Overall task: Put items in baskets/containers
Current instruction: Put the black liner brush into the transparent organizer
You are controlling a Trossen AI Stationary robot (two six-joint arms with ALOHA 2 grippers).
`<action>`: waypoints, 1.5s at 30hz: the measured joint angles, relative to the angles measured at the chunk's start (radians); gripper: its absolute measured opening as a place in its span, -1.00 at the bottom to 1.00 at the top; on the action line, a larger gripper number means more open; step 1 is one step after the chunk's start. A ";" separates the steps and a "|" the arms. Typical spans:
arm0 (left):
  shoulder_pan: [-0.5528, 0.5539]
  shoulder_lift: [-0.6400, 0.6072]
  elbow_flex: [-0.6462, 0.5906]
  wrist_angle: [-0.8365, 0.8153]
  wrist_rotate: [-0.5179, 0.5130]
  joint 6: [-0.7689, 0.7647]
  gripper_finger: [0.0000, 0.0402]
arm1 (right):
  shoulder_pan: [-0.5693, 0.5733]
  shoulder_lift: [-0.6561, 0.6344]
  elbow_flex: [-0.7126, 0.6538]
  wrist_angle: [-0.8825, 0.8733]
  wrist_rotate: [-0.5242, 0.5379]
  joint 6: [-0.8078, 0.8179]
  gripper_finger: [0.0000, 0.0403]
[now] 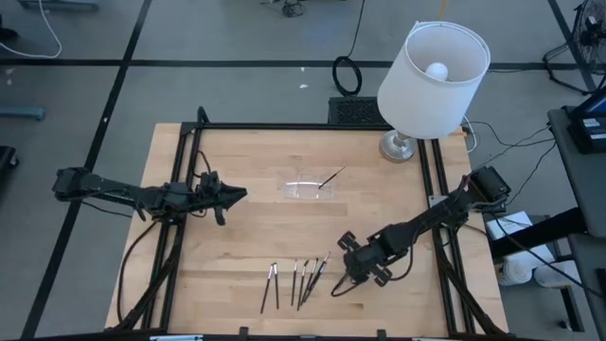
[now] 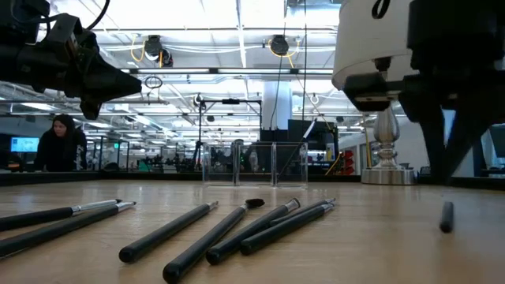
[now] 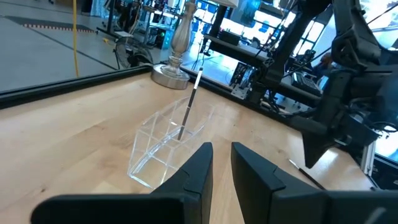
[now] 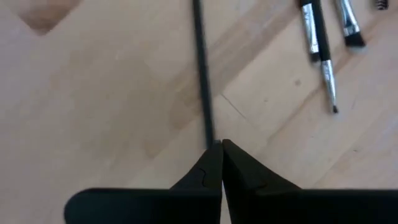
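Note:
Several thin dark brushes (image 1: 298, 279) with metallic tips lie side by side near the table's near edge, also seen in the low view (image 2: 221, 229). The clear tray (image 1: 308, 188) stands at mid-table, and one brush (image 3: 189, 106) leans in it with its tip over the rim. My right gripper (image 4: 221, 149) is low over the table just right of the row, shut on one brush (image 1: 341, 287). My left gripper (image 3: 221, 165) hovers left of the tray (image 3: 165, 146), pointing at it, with a narrow gap between its fingers. My right gripper pinches a dark brush near its tip, only at the fingertips. The fingers come down at a slant from the table's right, and the brush runs toward the near edge. The brush (image 2: 447, 217) slants down from them; whether its far end rests on the table I cannot tell.
A white lamp (image 1: 431, 76) stands on its metal base (image 1: 398, 147) at the table's far right, beyond the tray. Bare wood lies between the tray and the row of brushes. A person (image 2: 59, 142) shows in the room behind the table.

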 joint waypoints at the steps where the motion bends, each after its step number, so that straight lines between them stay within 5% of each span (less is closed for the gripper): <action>1: 0.000 0.000 0.000 0.000 0.000 0.000 -0.68 | -0.001 0.000 0.003 -0.006 0.005 0.000 -0.98; 9: 0.000 0.000 0.000 0.000 0.000 -0.003 -0.68 | -0.001 -0.002 0.005 -0.020 0.060 0.040 -0.99; 21: 0.000 0.000 0.000 0.001 -0.001 -0.002 -0.68 | 0.100 -0.050 0.007 -0.101 -0.263 0.187 -1.00; 45: 0.000 0.000 0.000 0.007 -0.003 -0.018 -0.68 | -0.190 0.019 -0.090 0.043 0.023 0.089 -1.00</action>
